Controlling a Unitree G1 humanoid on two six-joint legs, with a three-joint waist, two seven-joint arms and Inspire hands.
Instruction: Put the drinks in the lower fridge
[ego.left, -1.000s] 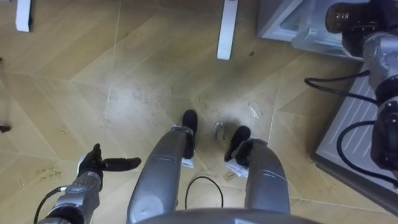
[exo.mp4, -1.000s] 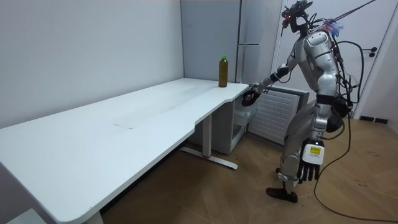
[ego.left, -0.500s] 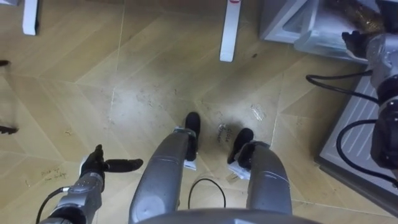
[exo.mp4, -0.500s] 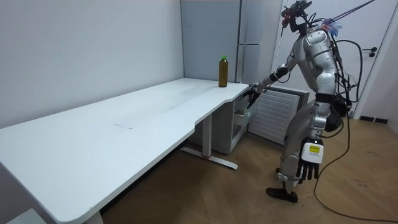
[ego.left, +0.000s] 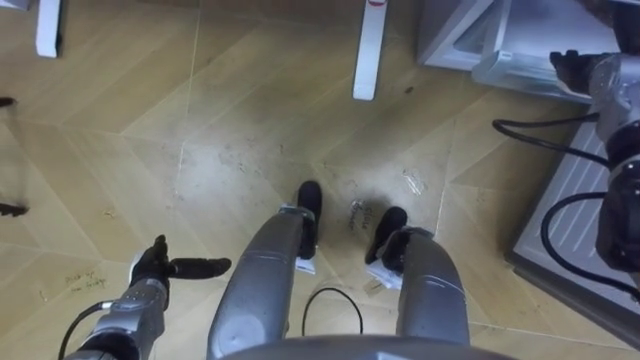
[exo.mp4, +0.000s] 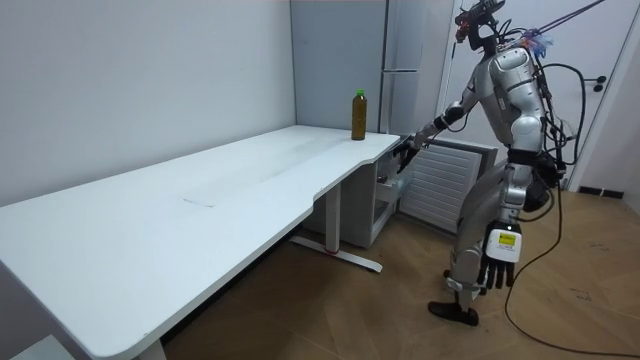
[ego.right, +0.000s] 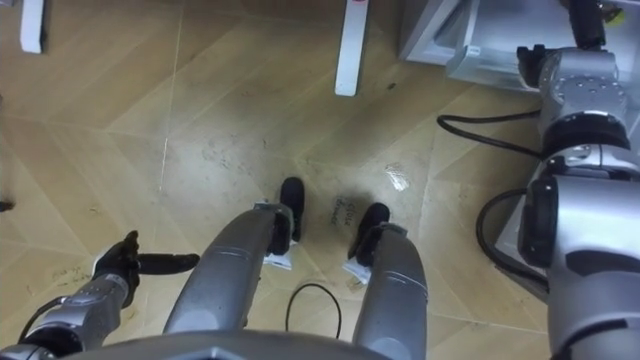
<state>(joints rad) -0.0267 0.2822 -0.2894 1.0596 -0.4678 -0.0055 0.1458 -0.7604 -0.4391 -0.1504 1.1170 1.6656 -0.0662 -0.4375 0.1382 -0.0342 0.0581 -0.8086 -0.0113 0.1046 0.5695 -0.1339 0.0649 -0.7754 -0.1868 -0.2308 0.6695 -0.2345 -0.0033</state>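
The dark round shape at the right robot hand (exo.mp4: 402, 155) a second ago is gone, so one drink is probably inside the lower fridge (ego.left: 462, 38). That hand is spread. Another drink bottle (exo.mp4: 358, 114) waits on the surface (exo.mp4: 200, 200). The left robot hand (ego.left: 160, 268) hangs spread and empty. The fridge's open door (ego.left: 575, 200) crowds the right leg.

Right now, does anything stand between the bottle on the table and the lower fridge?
No obstacle shows. The bottle stands on the table, at its corner; the lower fridge sits beside and below, door open. The right robot hand is at the opening; the left robot hand hangs.
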